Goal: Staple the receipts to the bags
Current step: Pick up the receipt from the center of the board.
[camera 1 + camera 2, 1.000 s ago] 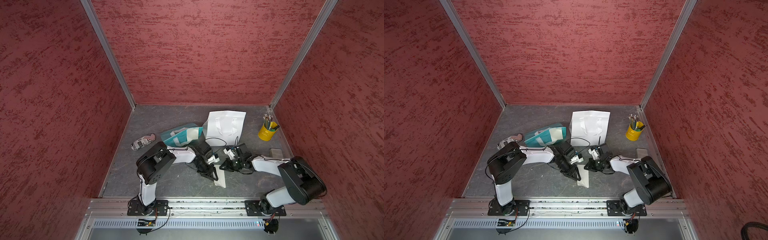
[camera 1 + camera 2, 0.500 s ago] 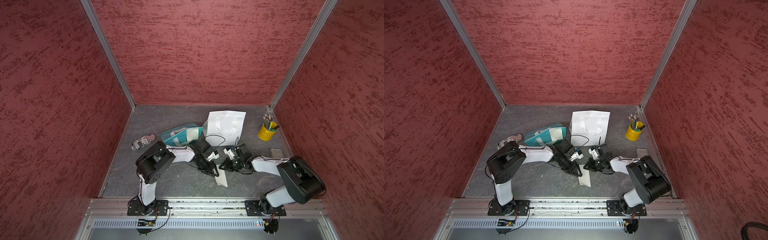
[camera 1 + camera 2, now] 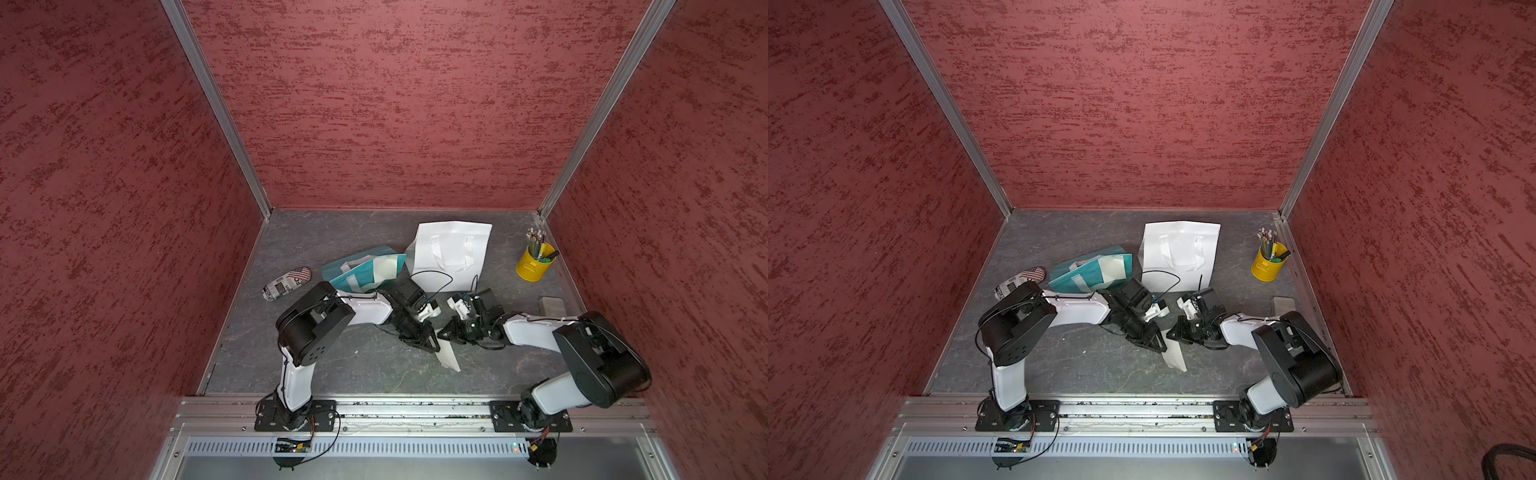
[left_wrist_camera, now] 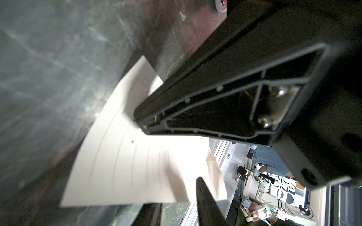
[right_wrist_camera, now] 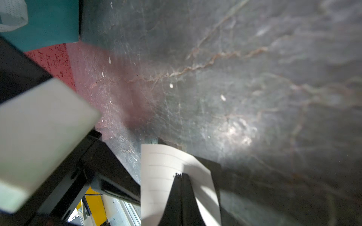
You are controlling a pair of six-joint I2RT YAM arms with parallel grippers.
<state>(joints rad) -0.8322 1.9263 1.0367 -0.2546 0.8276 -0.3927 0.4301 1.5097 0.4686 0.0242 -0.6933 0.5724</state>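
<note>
Low over the table [image 3: 332, 365], the right pincer [image 5: 180, 176] pinches 1 receipt [image 5: 160, 162].

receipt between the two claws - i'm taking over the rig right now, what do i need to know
Right claw: shut on one end of the receipt.
Left claw: open, at the same receipt, grip unclear.
Teal bag and white bag stand nearer the back wall.
Done: nothing visibly stapled.
Left: staple a receipt to each bag; stapler and second receipt not spotted.
</note>
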